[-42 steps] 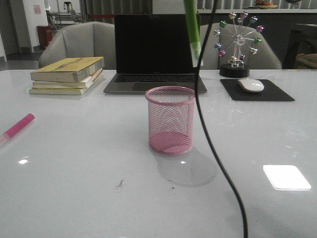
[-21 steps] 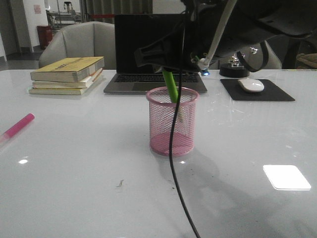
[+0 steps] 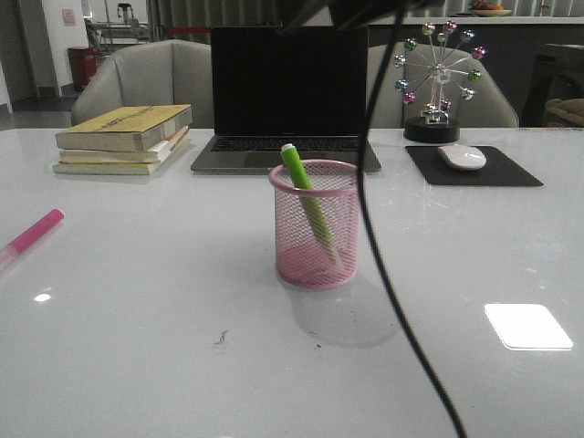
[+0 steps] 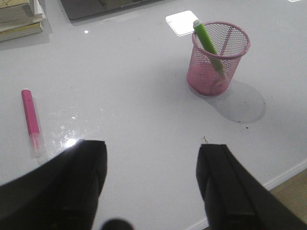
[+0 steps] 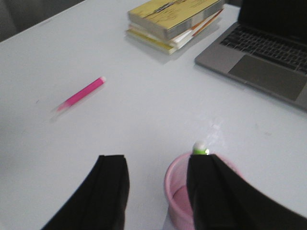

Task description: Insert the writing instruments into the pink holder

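The pink holder (image 3: 315, 228) stands upright at mid-table. Inside it the lime green marker (image 3: 304, 192) leans against the rim, pale tip up and to the left. The magenta marker (image 3: 33, 232) lies flat near the table's left edge. My right gripper (image 5: 156, 160) hovers open and empty above the pink holder (image 5: 176, 197); one finger hides most of the green marker (image 5: 199, 147). My left gripper (image 4: 152, 148) is open over bare table near the front edge, with the magenta marker (image 4: 29, 114) and the holder (image 4: 218, 64) ahead of it. Only the right gripper shows in the front view, at the top edge.
A laptop (image 3: 287, 91) sits behind the holder, a stack of books (image 3: 123, 137) at back left, and a mouse on a black pad (image 3: 470, 162) and a ferris-wheel ornament (image 3: 438, 78) at back right. A black cable (image 3: 388, 265) hangs in front of the holder.
The right gripper lowered the green marker into the holder, let it go and rose to the top edge of the front view. The marker now leans inside the cup.
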You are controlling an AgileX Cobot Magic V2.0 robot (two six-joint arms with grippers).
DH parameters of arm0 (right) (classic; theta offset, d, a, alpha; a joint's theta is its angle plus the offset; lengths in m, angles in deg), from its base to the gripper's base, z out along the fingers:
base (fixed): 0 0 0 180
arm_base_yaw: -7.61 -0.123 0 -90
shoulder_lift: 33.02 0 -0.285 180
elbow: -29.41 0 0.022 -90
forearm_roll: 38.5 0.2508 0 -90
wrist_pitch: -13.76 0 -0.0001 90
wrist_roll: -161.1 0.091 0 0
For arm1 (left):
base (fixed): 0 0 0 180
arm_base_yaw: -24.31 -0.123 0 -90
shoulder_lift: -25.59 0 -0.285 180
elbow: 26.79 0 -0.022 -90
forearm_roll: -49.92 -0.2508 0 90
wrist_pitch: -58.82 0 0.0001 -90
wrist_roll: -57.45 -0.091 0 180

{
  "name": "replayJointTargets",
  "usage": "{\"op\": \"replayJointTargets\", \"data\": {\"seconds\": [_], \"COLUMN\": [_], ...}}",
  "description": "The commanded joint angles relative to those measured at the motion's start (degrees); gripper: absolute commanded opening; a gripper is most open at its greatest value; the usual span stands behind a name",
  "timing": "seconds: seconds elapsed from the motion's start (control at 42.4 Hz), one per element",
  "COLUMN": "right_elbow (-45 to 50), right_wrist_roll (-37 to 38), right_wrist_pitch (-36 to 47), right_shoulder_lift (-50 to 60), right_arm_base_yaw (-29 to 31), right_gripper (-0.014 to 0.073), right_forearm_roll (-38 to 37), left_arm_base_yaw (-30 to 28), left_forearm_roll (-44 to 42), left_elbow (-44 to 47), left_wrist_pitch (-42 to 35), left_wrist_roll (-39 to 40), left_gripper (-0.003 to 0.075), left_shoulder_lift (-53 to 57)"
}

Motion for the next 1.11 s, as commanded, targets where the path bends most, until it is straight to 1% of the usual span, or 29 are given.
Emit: {"op": "replayJointTargets", "data": {"seconds": [0.0, 0.071, 0.165, 0.331, 0.378, 0.472, 0.567, 0.732, 0.803, 0.921, 1.086], "right_elbow": [-0.17, 3.5, 8.24, 12.42, 12.72, 12.72, 12.72, 12.72, 12.72, 12.72, 12.72], "right_wrist_roll": [-0.73, -0.73, -0.73, -0.6, 0.99, 6.96, 9.39, 9.39, 9.39, 9.39, 9.39], "right_wrist_pitch": [-9.19, -11.97, -13.2, -21.09, -23.54, -26.84, -27.77, -27.27, -27.59, -27.59, -27.59], "right_shoulder_lift": [7.92, 12.09, 17.29, 22.1, 22.71, 23.21, 23.21, 23.21, 23.21, 23.21, 23.21], "right_arm_base_yaw": [0.2, 0.2, 0.2, 0.2, 0.48, 2.14, 3.56, 3.64, 3.64, 3.64, 3.64], "right_gripper": [0.0415, 0.0415, 0.0415, 0.0415, 0.0415, 0.0415, 0.0415, 0.0415, 0.0415, 0.0415, 0.0415], "right_forearm_roll": [-2.15, -2.28, -2.27, -2.83, -4.04, -8.19, -11.2, -11.08, -11.08, -11.08, -11.08], "left_arm_base_yaw": [0.43, 0.43, -0.23, -4.27, -6.16, -10.31, -15.06, -20.22, -21.55, -22.12, -22.12], "left_forearm_roll": [0.86, 0.66, 0.52, 0.25, -0.08, -0.51, -0.6, -0.64, -0.95, -1.24, -1.36], "left_elbow": [-2.06, -2.06, -2.19, -4.9, -5.99, -8.46, -11.2, -18.23, -22.09, -28.88, -39.49], "left_wrist_pitch": [-4.3, -3.75, -1.36, 5.21, 6.57, 7.19, 7.26, 7.65, 7.65, 7.86, 11.01], "left_wrist_roll": [-0.08, -0.08, -0.08, 0.31, 0.4, 0.4, 0.4, 0.4, 0.4, 0.4, 0.4], "left_gripper": [0.0454, 0.0454, 0.0455, 0.0455, 0.0455, 0.0455, 0.0455, 0.0454, 0.0454, 0.0454, 0.0454], "left_shoulder_lift": [-0.17, -0.17, -0.82, -5.24, -7.18, -11.6, -16.72, -28.36, -33.83, -42.92, -55.53]}}
